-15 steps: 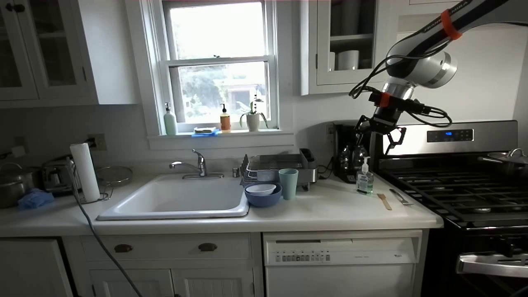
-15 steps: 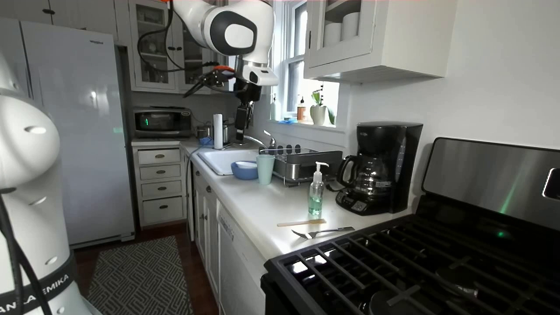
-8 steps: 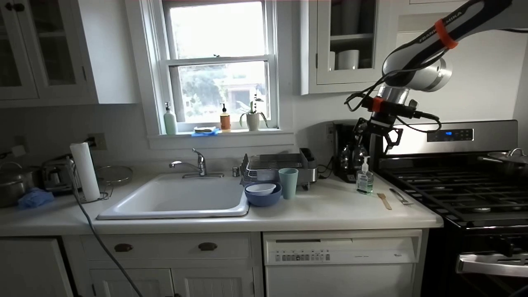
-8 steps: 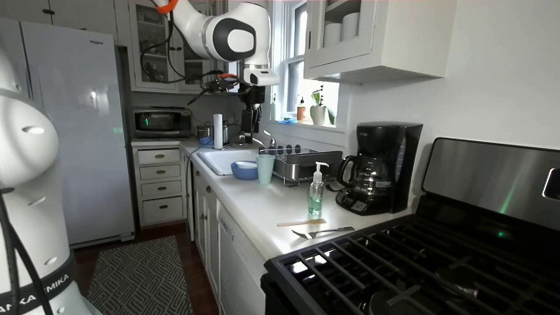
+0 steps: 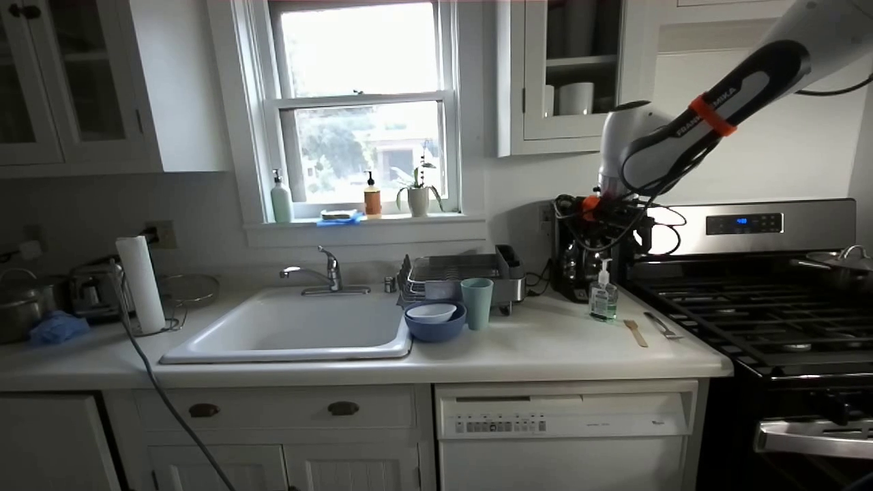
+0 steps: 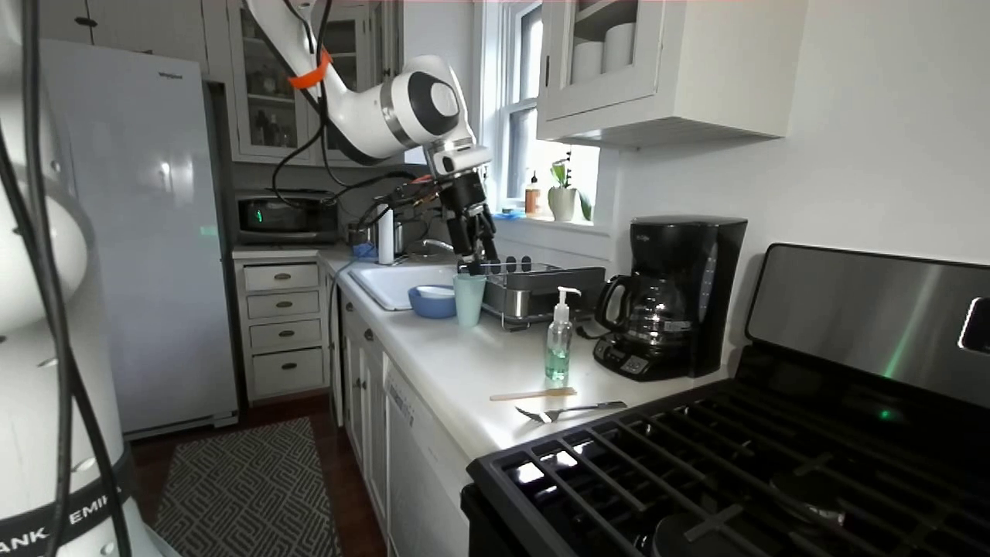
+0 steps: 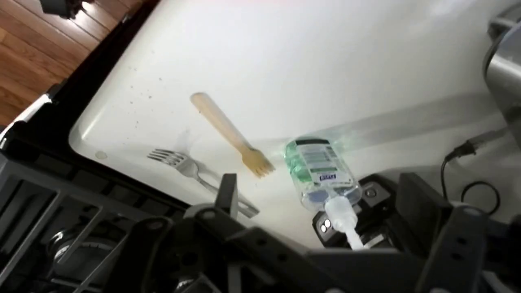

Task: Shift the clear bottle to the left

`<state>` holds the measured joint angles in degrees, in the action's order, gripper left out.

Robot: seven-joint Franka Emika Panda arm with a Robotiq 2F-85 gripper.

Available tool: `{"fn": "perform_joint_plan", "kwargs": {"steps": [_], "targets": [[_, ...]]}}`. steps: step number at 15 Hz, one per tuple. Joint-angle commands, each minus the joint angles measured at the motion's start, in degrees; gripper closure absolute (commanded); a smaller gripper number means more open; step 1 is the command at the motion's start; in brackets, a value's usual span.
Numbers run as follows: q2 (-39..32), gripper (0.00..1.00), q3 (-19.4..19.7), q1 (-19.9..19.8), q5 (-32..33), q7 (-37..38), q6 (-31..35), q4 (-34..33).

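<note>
The clear bottle [image 7: 315, 173], see-through with greenish liquid, a label and a white pump top, stands upright on the counter in front of the coffee maker. It shows in both exterior views [image 5: 603, 300] [image 6: 558, 348]. My gripper [image 7: 321, 189] is open, its fingers wide apart. In the wrist view the bottle shows in the gap between the fingers, apart from both. In an exterior view the gripper [image 6: 483, 261] is tilted, higher than the bottle and to its left, with the cup and dish rack behind it. Cables partly hide the gripper in an exterior view [image 5: 619, 232].
The black coffee maker [image 6: 657, 302] stands right behind the bottle. A wooden fork [image 7: 228, 128] and a metal fork [image 7: 187, 167] lie beside it near the stove [image 6: 696, 464]. A grey-blue cup [image 5: 477, 303], blue bowl [image 5: 436, 331] and dish rack [image 6: 564, 282] stand by the sink.
The arm has come down, and the gripper has tilted and moved lower, toward the bottle's height. The bottle and the other objects have not moved.
</note>
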<state>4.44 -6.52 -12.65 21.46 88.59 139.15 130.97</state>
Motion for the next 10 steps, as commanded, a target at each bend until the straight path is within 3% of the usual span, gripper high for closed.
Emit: {"fn": "perform_joint_plan", "kwargs": {"steps": [1,4,10], "targets": [[-6.3,0.00,2.6,2.1,15.9,15.5,-3.1,-6.7],[-10.6,0.00,5.1,5.4,21.6,21.4,-6.9,-10.4],[-18.5,0.00,8.8,10.3,21.8,22.8,-10.0,-17.3]]}}
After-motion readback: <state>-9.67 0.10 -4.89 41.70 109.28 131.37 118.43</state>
